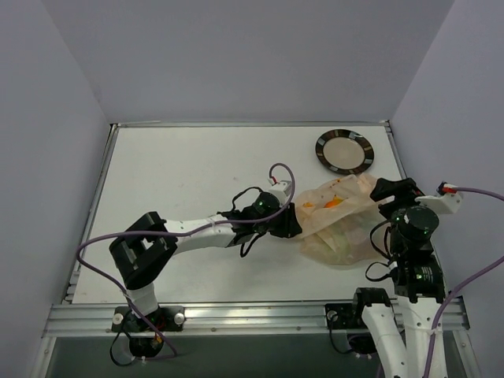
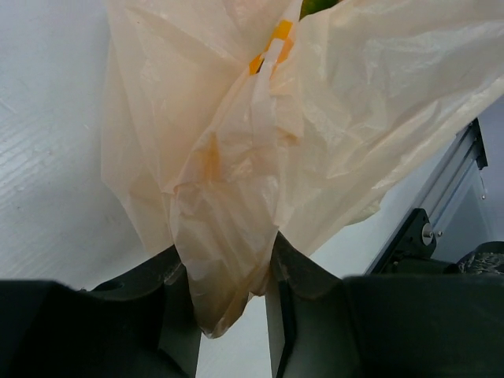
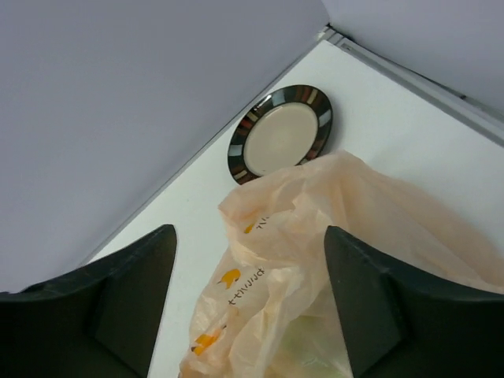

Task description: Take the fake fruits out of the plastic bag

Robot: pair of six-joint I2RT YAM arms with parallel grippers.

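Observation:
The pale-orange plastic bag (image 1: 339,220) lies crumpled on the white table, right of centre. Orange printed marks show on its top. My left gripper (image 1: 290,223) is at the bag's left edge and is shut on a bunched fold of the bag (image 2: 228,260). My right gripper (image 1: 391,191) is open and empty, hovering over the bag's right side; in its view the bag (image 3: 315,260) lies between and below the fingers, with a pale green shape (image 3: 315,350) showing through the plastic. Fruits are hidden inside.
A round dark-rimmed plate (image 1: 344,150) sits at the back right, just beyond the bag; it also shows in the right wrist view (image 3: 280,132). The table's right rail (image 1: 396,161) runs close to the plate and my right arm.

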